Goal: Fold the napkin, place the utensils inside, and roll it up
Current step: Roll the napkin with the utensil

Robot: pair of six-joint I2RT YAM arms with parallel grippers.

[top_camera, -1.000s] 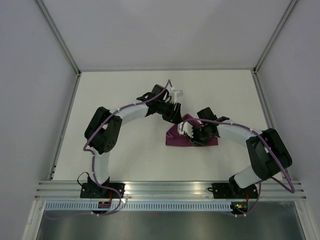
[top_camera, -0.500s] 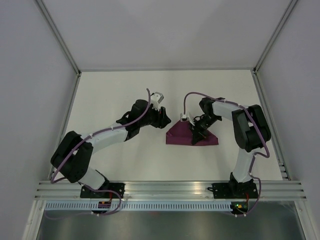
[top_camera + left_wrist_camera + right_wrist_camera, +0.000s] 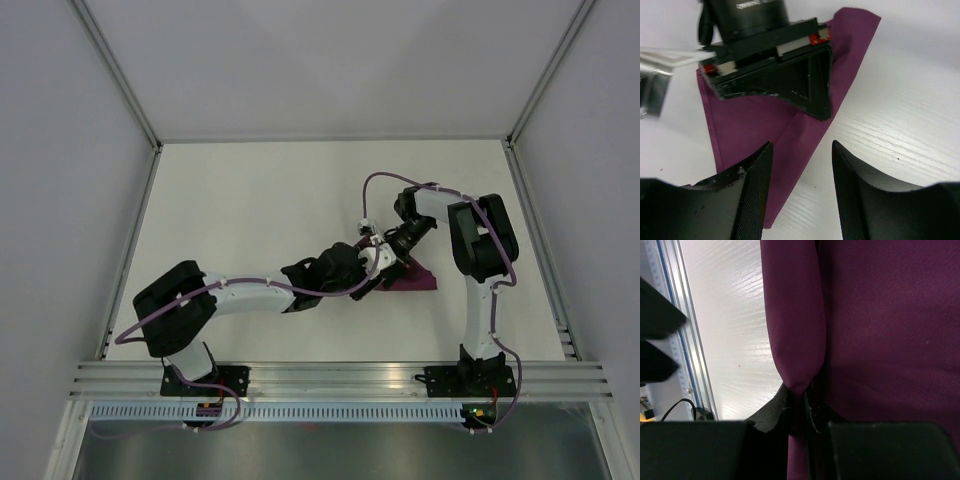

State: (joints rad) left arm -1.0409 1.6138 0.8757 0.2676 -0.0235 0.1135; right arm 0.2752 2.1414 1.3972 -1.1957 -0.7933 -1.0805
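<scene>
Right wrist view alone shows the right end effector [image 3: 801, 405] pinching a fold of napkin [image 3: 880, 315]; left end effector [image 3: 801, 152] gapes.

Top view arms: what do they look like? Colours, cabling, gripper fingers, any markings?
Both the left arm and the right arm have white links, bulky black joints and a purple cable running loosely alongside. The left gripper has black, curved, scuffed fingers. The right gripper is black, with a white strip and small red marks on its body.
</scene>
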